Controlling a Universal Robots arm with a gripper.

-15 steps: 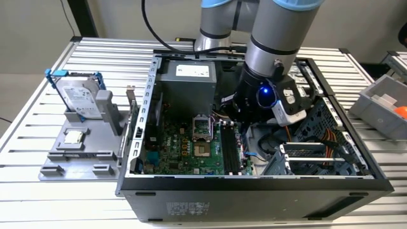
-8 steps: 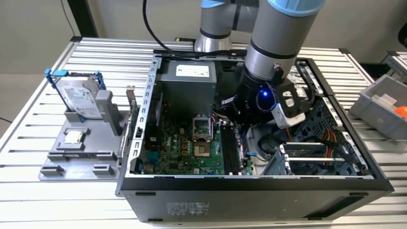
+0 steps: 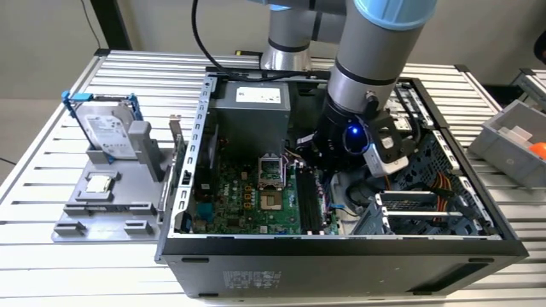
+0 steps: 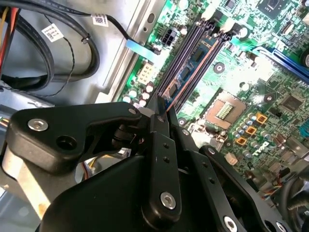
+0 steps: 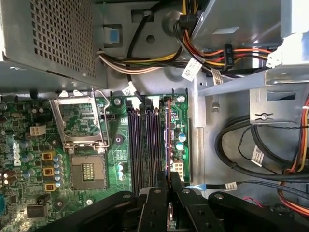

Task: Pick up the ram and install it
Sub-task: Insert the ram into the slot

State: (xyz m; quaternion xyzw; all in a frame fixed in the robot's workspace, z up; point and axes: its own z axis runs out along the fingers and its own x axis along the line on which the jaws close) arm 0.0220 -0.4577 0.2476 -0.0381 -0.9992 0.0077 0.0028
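Arm is reaching down into the open PC case [image 3: 183, 192], gripper [image 4: 161, 113] sitting low over the motherboard [image 3: 247, 198] at the memory slots [image 5: 145, 145]. Jaws are pinched narrow on the ram [image 5: 167, 140]: it's showing edge-on as a thin strip running out from between the fingertips [image 5: 175, 181], standing upright and lined up along the slots. In the second wrist view the stick's edge [image 4: 186, 77] is lying over the middle of the slot group, with the neighbouring slots showing dark and open beside it. Can't tell whether the board is seated in the slot or just resting above it; the slot's end latches aren't readable from here. The CPU socket [image 5: 82, 133] is sitting beside the slots with its metal load frame raised, bare contact pad showing beneath. The grey perforated power supply [image 3: 252, 115] is occupying the back corner of the case, its bundle of yellow, red and black cables [image 5: 145, 60] trailing past the slots' far end. Outside the case, on the exterior view's left, a grey parts holder [image 3: 107, 204] is resting on the slatted aluminium table [image 3: 51, 268], carrying the hard drive [image 3: 107, 131] in its blue frame standing upright, and a small square processor chip [image 3: 100, 184] lying flat just below it. A grey bin [image 3: 512, 134] is sitting at the exterior view's right edge.
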